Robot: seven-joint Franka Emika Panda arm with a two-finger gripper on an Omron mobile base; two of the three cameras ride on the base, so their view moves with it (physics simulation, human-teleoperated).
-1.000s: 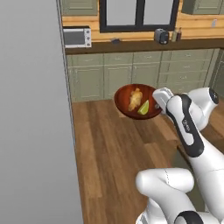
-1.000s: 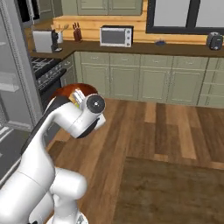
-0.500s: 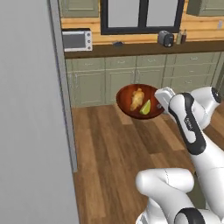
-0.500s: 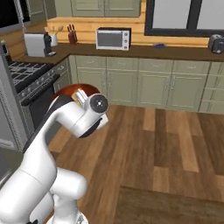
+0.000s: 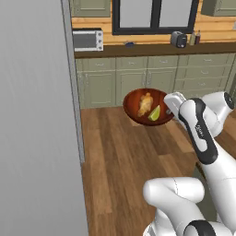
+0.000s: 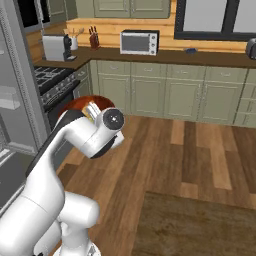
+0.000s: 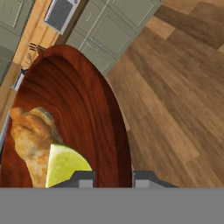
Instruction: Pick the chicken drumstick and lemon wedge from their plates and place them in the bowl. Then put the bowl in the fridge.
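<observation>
My gripper (image 5: pixel 171 103) is shut on the right rim of the reddish-brown bowl (image 5: pixel 133 110) and holds it level in the air above the wooden floor. Inside the bowl lie the golden-brown chicken drumstick (image 5: pixel 145 104) and the yellow-green lemon wedge (image 5: pixel 155 113), close together. In the hand view the bowl's rim (image 7: pixel 118 127) runs between the fingertips of the gripper (image 7: pixel 113 179), with the drumstick (image 7: pixel 30 135) and the lemon wedge (image 7: pixel 65 164) at the lower left. The arm covers most of the bowl (image 6: pixel 82 102) in the right base view. The grey fridge (image 5: pixel 32 115) stands close on the left. The plates are out of view.
Green cabinets (image 5: pixel 138 83) under a wooden counter line the far wall, with a toaster oven (image 5: pixel 87 39) on top. A stove (image 6: pixel 52 82) sits in the left corner beside the fridge (image 6: pixel 22 85). A dark rug (image 6: pixel 200 225) lies on the floor at the right.
The whole scene has shifted a little as the base moved, so the far wall and stove sit differently in both base views. The bowl stays in my grip with both foods inside.
</observation>
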